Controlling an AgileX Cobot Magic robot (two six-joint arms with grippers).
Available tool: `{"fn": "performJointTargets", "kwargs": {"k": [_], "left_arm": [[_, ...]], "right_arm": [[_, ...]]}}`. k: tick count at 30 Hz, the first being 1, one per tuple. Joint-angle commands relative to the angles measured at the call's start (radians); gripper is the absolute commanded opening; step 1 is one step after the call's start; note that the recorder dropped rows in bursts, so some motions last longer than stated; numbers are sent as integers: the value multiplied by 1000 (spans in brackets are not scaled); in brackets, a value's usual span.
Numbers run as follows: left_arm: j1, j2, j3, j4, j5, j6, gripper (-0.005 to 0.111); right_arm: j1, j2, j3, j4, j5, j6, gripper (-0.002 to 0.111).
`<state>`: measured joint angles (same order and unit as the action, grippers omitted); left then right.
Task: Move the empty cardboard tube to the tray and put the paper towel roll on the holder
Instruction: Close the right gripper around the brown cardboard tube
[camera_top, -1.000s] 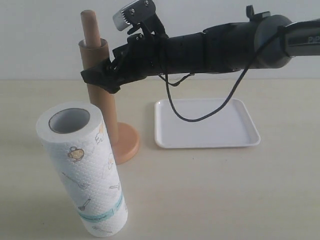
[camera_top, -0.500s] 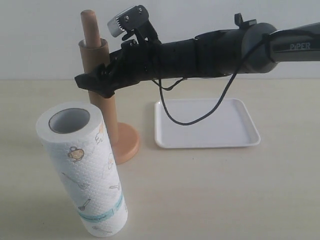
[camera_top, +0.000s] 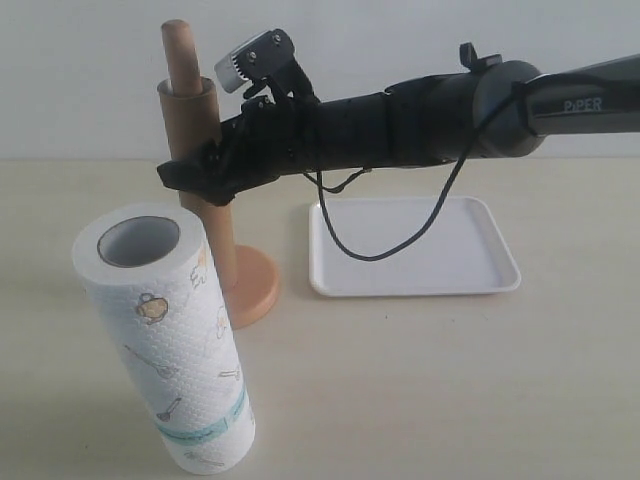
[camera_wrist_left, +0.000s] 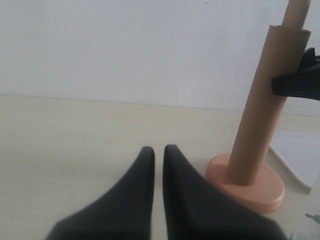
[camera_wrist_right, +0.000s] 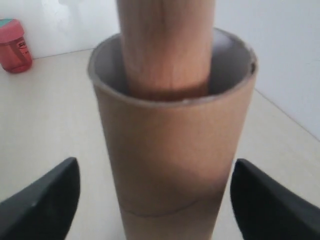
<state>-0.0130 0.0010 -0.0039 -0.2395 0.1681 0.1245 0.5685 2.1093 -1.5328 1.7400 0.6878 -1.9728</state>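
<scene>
Straddling the slim brown cardboard tube (camera_top: 188, 115) just below its top rim, the right end effector (camera_top: 193, 175) stands wide open. It has one black finger on each side, a gap showing, and grips nothing. The tube stands upright, sleeved over the pole of the orange-tan wooden holder (camera_top: 181, 55). The flat white plastic tray (camera_top: 500, 283) lies near the holder's base. The thick white printed paper towel roll (camera_top: 170, 340) stands on the pale counter (camera_top: 420, 380). The left end effector (camera_wrist_left: 158, 152) is pinched shut, empty.
</scene>
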Motion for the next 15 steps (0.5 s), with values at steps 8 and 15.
{"fn": "performJointTargets", "kwargs": {"k": [8, 15], "left_arm": [[3, -1, 4, -7, -10, 1, 6], [3, -1, 4, -7, -10, 1, 6]], "right_arm": [[2, -4, -5, 4, 74, -88, 39], [0, -15, -5, 4, 57, -105, 39]]}}
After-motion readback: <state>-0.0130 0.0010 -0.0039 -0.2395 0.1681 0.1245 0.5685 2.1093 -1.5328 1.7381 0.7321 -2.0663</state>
